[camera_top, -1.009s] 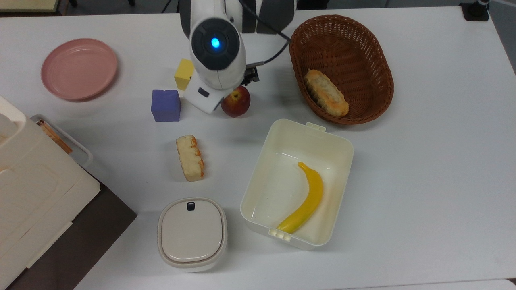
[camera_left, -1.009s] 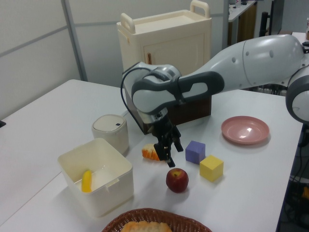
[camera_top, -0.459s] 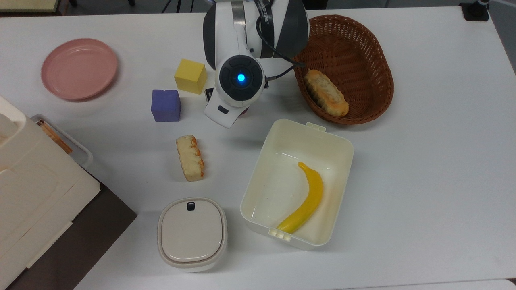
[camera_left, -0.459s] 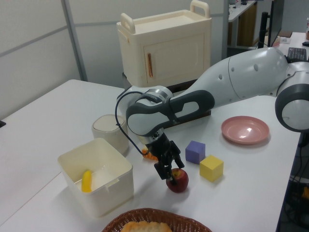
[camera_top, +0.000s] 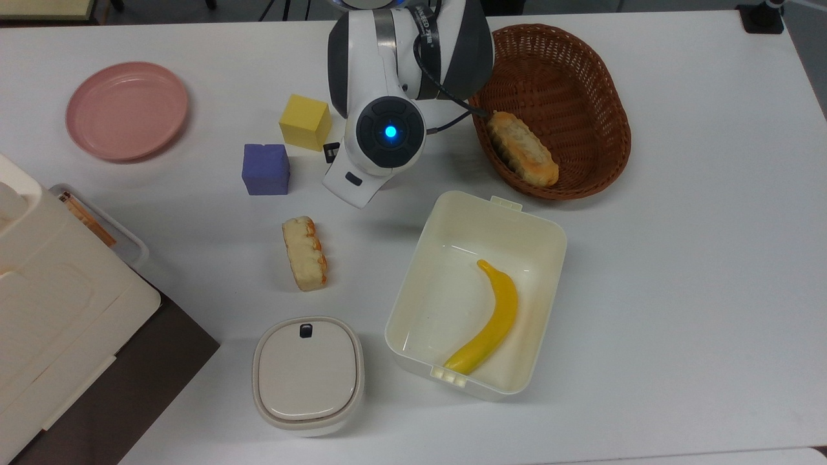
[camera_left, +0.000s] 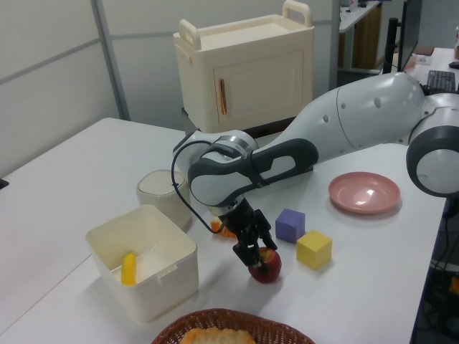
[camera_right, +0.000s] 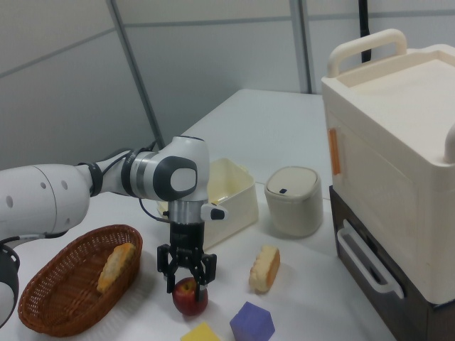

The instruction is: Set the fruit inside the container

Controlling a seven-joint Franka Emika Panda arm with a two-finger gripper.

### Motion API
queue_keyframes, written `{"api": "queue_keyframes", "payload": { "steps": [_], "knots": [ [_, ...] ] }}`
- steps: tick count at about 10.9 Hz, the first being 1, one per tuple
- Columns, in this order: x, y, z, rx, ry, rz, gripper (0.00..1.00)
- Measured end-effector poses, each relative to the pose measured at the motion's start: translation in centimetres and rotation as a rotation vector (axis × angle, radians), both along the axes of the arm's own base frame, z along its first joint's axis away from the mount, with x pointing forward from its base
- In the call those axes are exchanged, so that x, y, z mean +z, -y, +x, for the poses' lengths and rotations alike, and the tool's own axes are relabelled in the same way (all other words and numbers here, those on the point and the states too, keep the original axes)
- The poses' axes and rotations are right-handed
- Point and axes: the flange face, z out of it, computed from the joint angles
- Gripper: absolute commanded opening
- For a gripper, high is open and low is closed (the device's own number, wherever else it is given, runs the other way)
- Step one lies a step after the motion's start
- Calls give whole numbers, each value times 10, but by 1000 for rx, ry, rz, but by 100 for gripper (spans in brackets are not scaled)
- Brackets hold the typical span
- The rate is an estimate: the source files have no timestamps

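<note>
Looking down, I saw gripper (camera_right: 188, 281) over apple (camera_right: 190, 297), jaws astride it, clamped. Apple sat on bench (camera_top: 678, 271), near container (camera_top: 541, 219), beside yellow cube (camera_left: 314, 249).

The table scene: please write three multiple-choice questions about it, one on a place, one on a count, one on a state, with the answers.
1. Where does the banana lie?
A. in the container
B. in the wicker basket
C. on the pink plate

2. How many foam cubes stand on the table?
A. one
B. two
C. four

3. How does the gripper stand?
A. high above the table
B. fingers astride the fruit
C. inside the basket

Answers: 1 A, yellow shape inside cream walls. 2 B, yellow cube and purple cube. 3 B, fingers flank the apple's top.
</note>
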Motion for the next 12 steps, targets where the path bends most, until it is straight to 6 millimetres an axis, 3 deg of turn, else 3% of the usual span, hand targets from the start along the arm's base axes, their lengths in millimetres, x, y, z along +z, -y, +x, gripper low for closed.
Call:
{"api": "queue_keyframes", "payload": {
  "steps": [2, 3, 6, 8, 9, 10, 12],
  "knots": [
    [4, 1, 2, -4, 9, -3, 0],
    [16, 3, 5, -8, 33, -4, 0],
    [87, 5, 17, -46, 170, 14, 0],
    [135, -5, 26, -138, 288, 54, 0],
    [155, -13, 33, -189, 369, 69, 8],
    [167, -24, 41, -257, 450, 77, 40],
    [186, -69, 57, -417, 641, 122, 100]
  ]
}}
